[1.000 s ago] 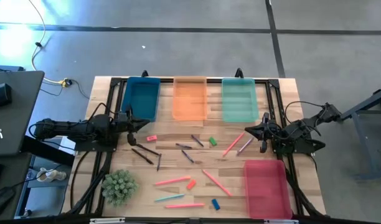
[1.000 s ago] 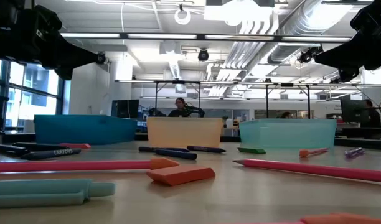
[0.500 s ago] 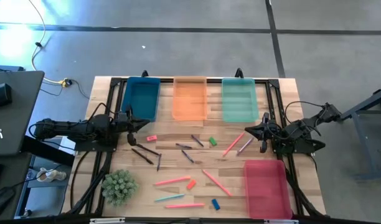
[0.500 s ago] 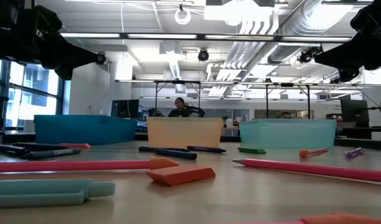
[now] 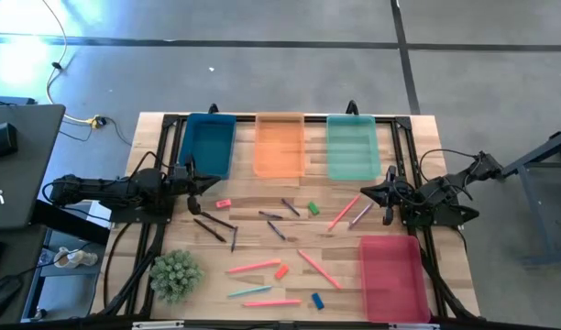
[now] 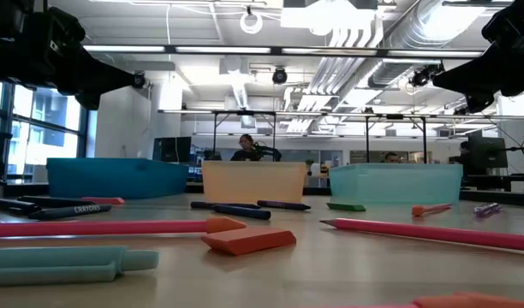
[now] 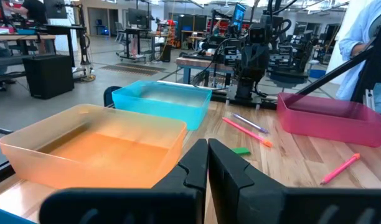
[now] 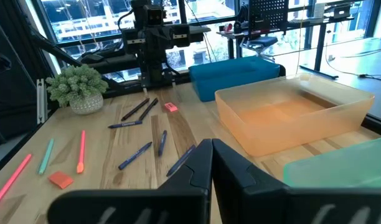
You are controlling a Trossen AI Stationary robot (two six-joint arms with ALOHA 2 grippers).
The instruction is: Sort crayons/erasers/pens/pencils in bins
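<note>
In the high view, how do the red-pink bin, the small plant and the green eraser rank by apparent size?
1. red-pink bin
2. small plant
3. green eraser

All three rest on the table, so camera nearness changes little.

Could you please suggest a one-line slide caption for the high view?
Both arms wait shut at the table's sides; pencils, pens, erasers lie unsorted before four empty bins.

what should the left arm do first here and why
Probably open the left tool and lower it toward the pink eraser, the nearest item. Both tools are shut and empty, the right tool waits opposite, and all four bins, such as the blue bin, look empty.
</note>
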